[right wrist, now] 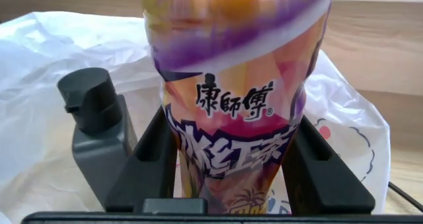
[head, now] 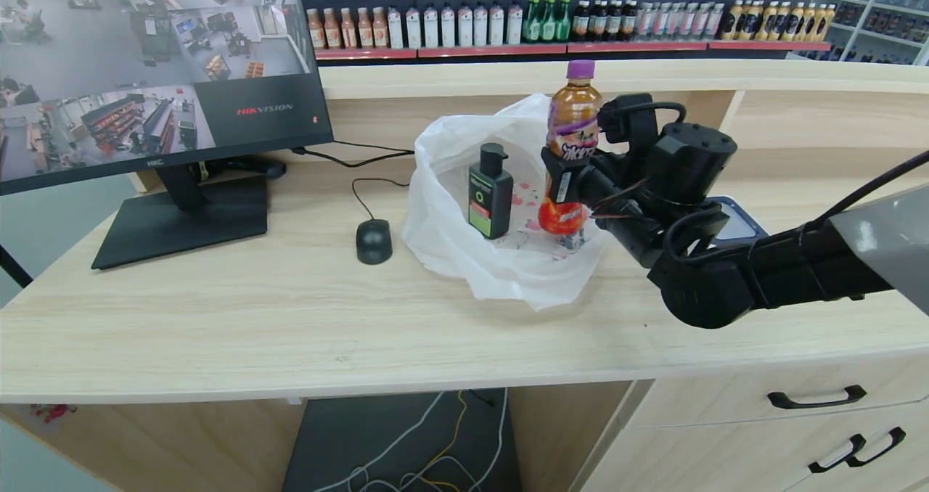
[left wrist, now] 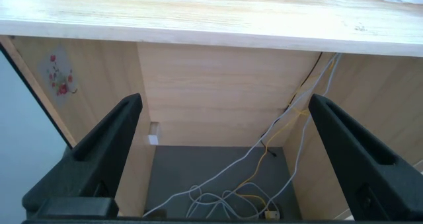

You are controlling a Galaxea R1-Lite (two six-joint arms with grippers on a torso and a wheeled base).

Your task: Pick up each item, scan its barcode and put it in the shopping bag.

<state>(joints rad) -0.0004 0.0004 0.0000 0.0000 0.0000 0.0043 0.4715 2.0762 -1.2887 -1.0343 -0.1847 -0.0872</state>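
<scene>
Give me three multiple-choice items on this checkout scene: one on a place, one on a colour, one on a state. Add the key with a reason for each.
1. Where does the dark pump bottle stand?
A) inside the white shopping bag
B) on the floor
C) on the back shelf

2. What colour is the cap of the drink bottle?
A) red
B) purple
C) green

3. What state is the right hand in?
A) open and empty
B) shut on the pump bottle
C) shut on the drink bottle

Key:
1 A, the bag's white plastic rises around it.
2 B, the cap on top is purple.
3 C, its fingers press the bottle's label from both sides.
</scene>
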